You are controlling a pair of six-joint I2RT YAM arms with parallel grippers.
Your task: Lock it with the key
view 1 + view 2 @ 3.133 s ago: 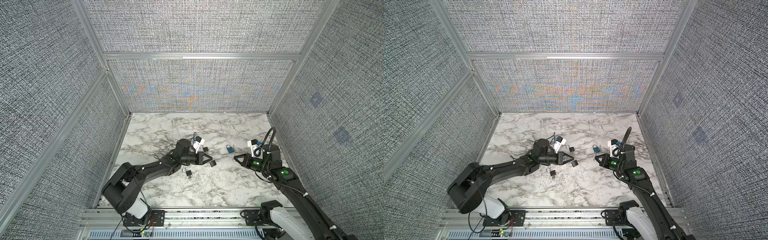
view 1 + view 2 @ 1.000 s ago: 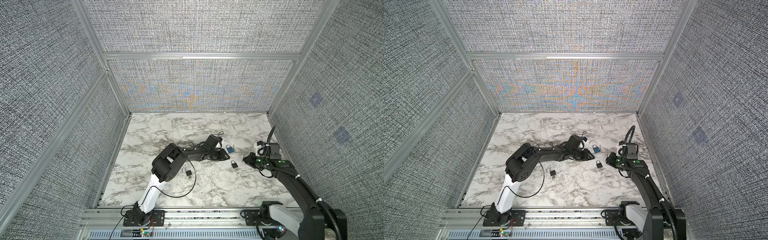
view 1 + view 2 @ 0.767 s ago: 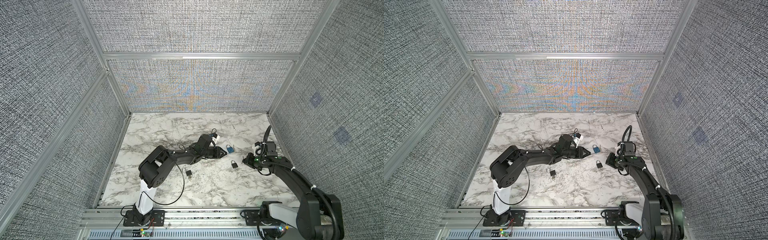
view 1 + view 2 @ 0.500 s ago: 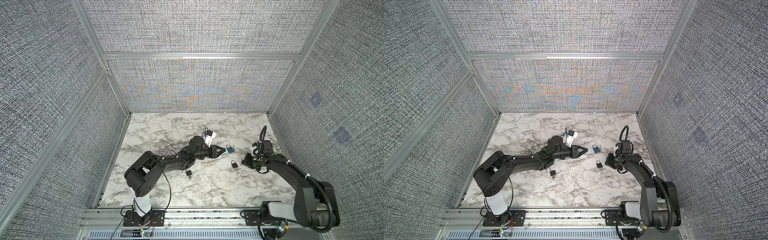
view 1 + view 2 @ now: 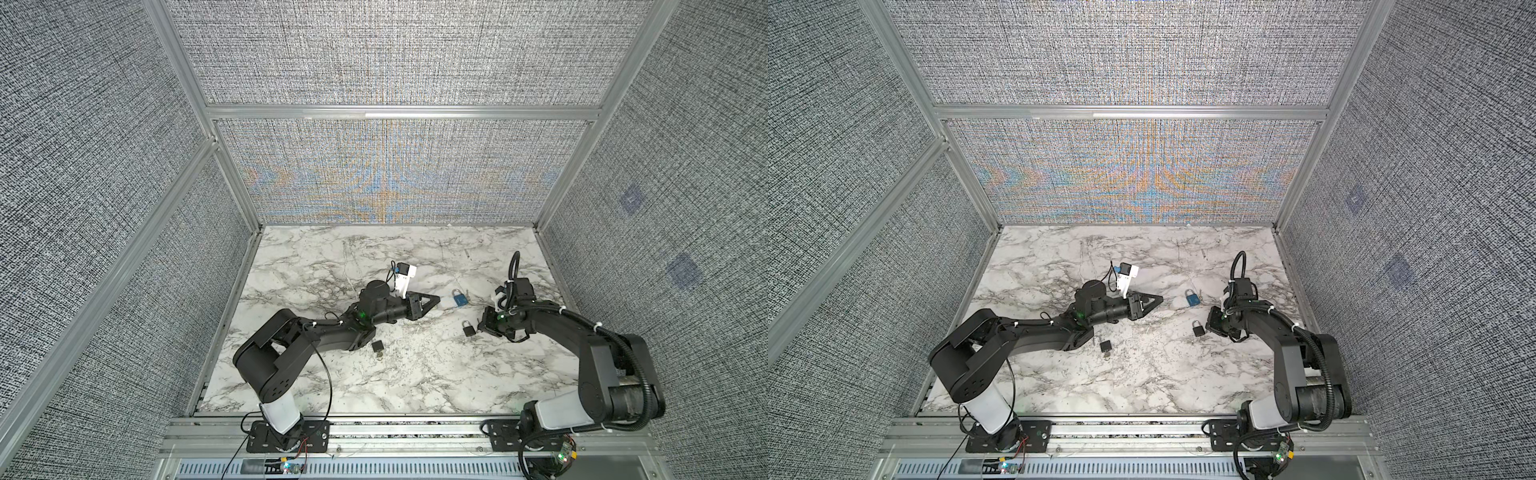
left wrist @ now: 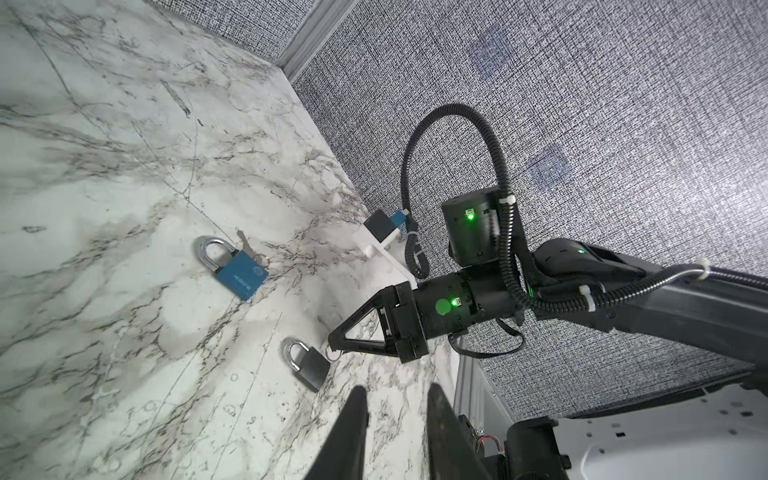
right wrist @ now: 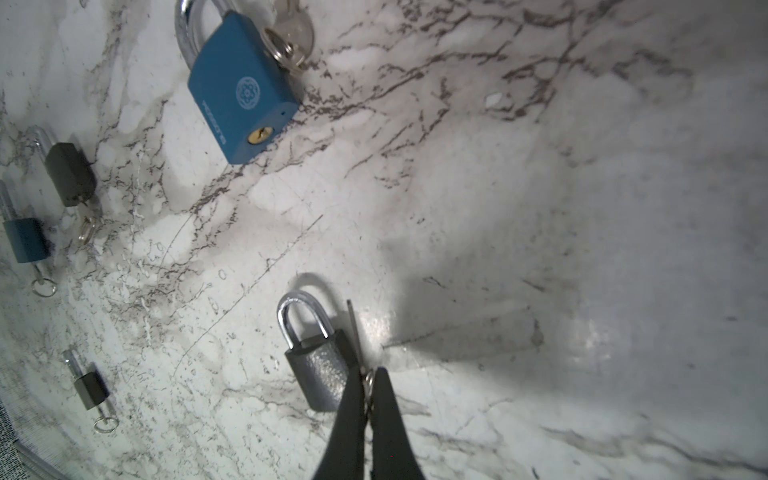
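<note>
Right wrist: jaws pinch key (image 7: 354, 334) beside padlock (image 7: 322, 374) (top views hide key).

Closed gripper (image 7: 368, 377) on key (image 7: 352, 325) beside padlock (image 7: 319, 374)

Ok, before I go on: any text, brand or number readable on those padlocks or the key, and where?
Nothing can be read for certain.
Blue padlock: white lettering along one edge of its face, too blurred to read; a round white emblem, no letters.
Dark grey padlock: no marking visible.
Key in the right pincer: seen edge-on, nothing legible.
</note>
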